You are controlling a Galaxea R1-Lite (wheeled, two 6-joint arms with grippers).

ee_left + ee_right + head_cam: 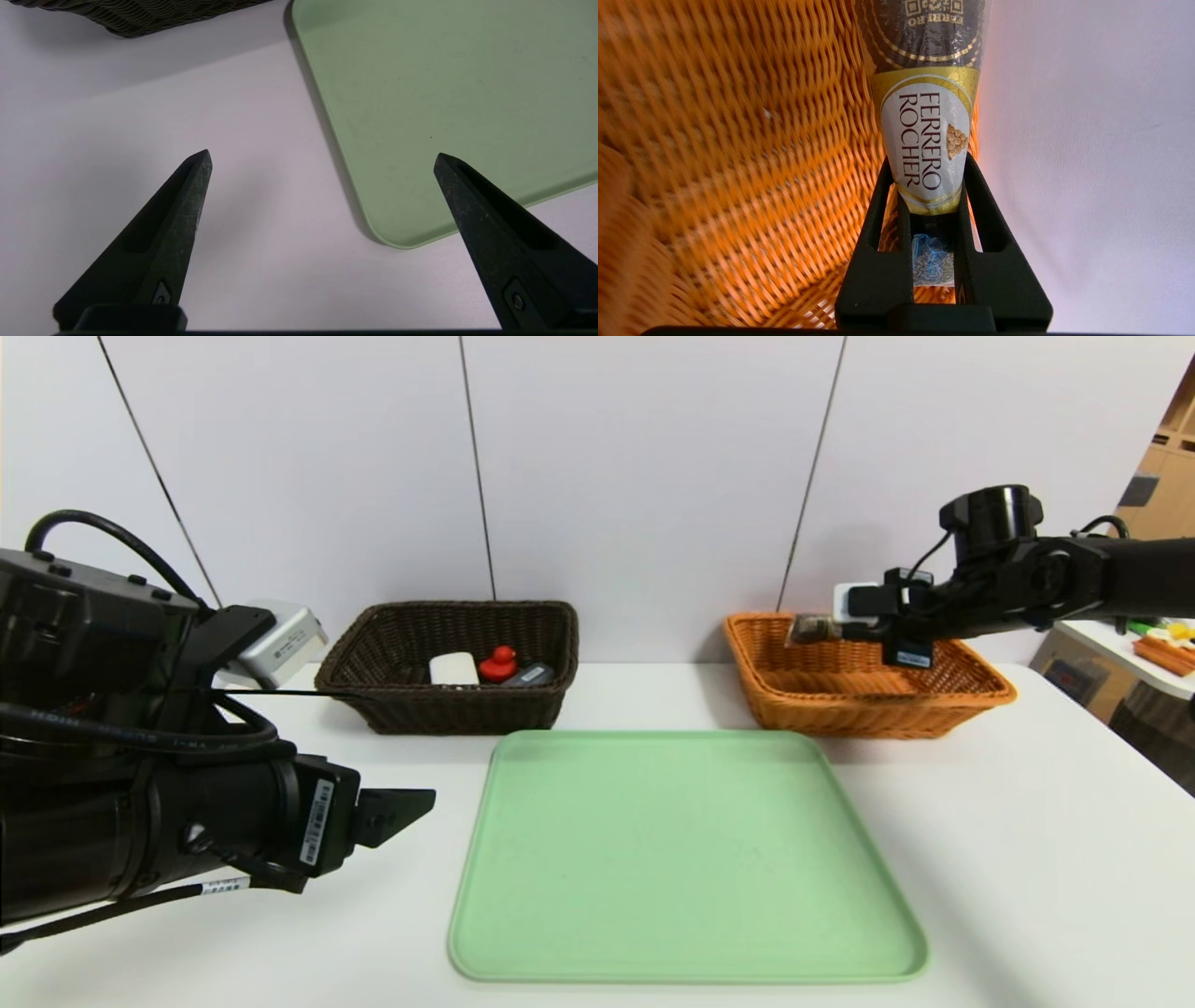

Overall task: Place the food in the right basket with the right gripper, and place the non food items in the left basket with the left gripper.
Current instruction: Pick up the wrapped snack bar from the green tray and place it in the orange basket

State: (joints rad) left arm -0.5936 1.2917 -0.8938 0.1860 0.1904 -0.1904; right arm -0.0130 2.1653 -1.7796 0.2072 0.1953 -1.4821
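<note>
Green tray (691, 859) on table (1055, 859), right of left hand (322, 154). Left hand spread over table beside tray. Orange basket (840, 717) below right hand (931, 186). Dark basket (457, 709) beyond left hand, holding block (454, 669), duck (499, 665), case (530, 675). Right hand pinching snack (927, 130).

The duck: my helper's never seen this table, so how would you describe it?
Find the dark basket on the robot's left. Inside, the duck sits between a white block and a grey case; it alone is red.
</note>
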